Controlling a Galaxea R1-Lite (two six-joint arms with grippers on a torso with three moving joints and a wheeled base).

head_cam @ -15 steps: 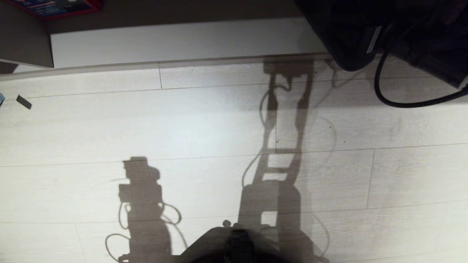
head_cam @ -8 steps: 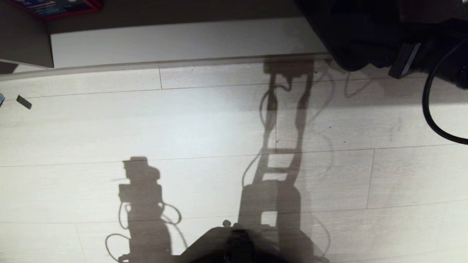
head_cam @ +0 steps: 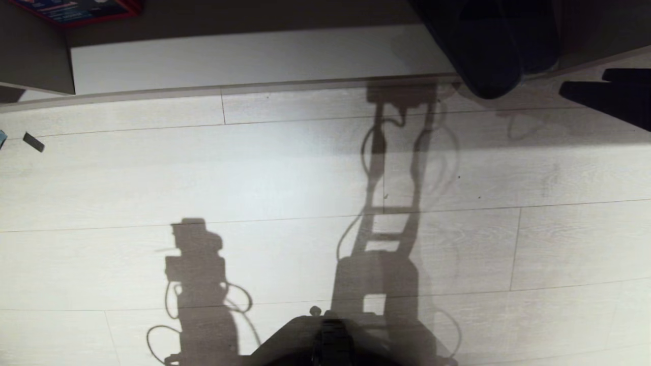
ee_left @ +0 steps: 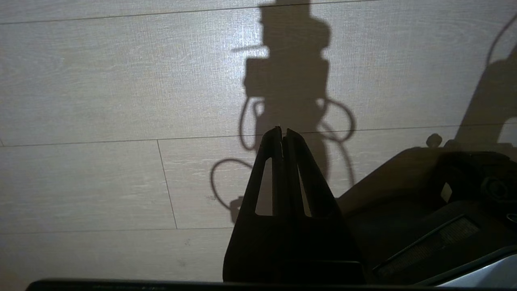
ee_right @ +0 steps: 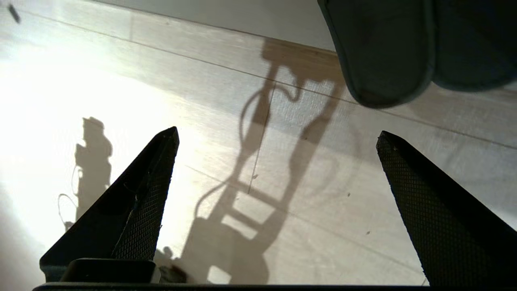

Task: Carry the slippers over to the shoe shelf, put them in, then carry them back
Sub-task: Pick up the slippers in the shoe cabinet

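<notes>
The dark grey-blue slippers [head_cam: 488,46] lie side by side on the pale base board [head_cam: 254,61] of the shoe shelf, and one rounded end pokes out over the board's front edge. In the right wrist view both slippers [ee_right: 383,52] show ahead of the fingers. My right gripper [ee_right: 278,135] is open and empty, clear of the slippers and above the floor. In the head view the right gripper [head_cam: 582,82] shows at the right edge, just right of the slippers. My left gripper [ee_left: 282,131] is shut and empty, parked over the floor beside my base.
A taupe divider panel [head_cam: 30,51] stands at the shelf's left, with a red-edged flat thing [head_cam: 76,10] behind it. A small dark scrap [head_cam: 33,142] lies on the pale plank floor [head_cam: 254,193]. My own base [head_cam: 330,340] shows at the near edge.
My right arm has drawn back from the slippers toward the right edge of the head view, taking its black cable out of sight. The slippers stay on the shelf board.
</notes>
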